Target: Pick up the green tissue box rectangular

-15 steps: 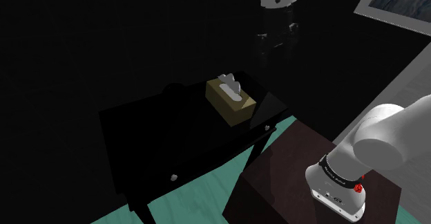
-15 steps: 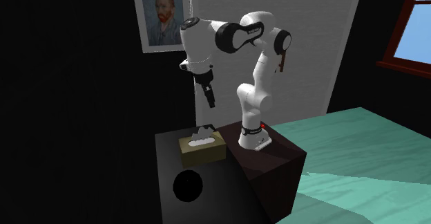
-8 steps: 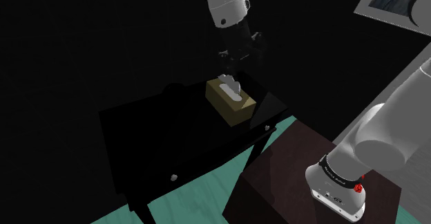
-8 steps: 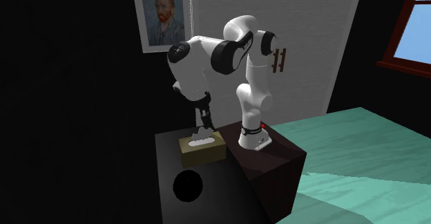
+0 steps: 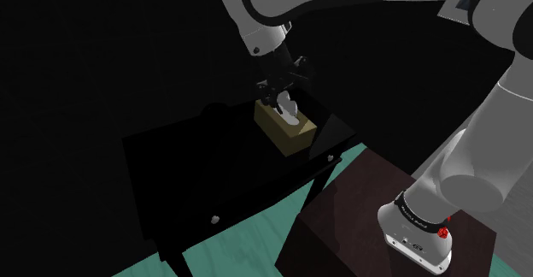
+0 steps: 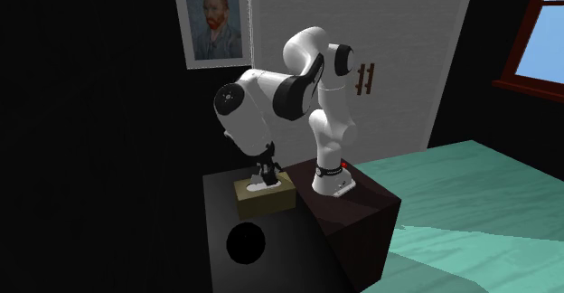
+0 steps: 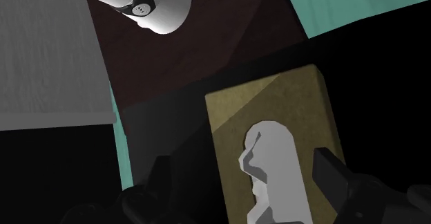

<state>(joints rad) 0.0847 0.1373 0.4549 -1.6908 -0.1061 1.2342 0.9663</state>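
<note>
The tissue box [image 5: 293, 133] is a rectangular olive-tan box with a white tissue [image 7: 273, 167] sticking out of its top. It lies near the far corner of a black table [image 5: 196, 173]. My gripper [image 5: 280, 104] has come down right over the box's top. In the wrist view the gripper [image 7: 245, 171] is open, with one black finger [image 7: 162, 181] a little off one long side of the box [image 7: 276, 105] and the other finger [image 7: 331, 178] at the opposite side. In the second exterior view the gripper [image 6: 267, 178] reaches the top of the box [image 6: 267, 198].
The dark stand [image 5: 359, 207] carrying the arm's base adjoins the table next to the box. The table has a front drawer with small knobs [image 5: 214, 219]. A framed portrait [image 6: 215, 18] hangs on the wall behind. The floor [image 5: 248, 232] is teal.
The arm has swung down from high above the table, and the gripper now sits at the top of the tissue box. The box has not moved.
</note>
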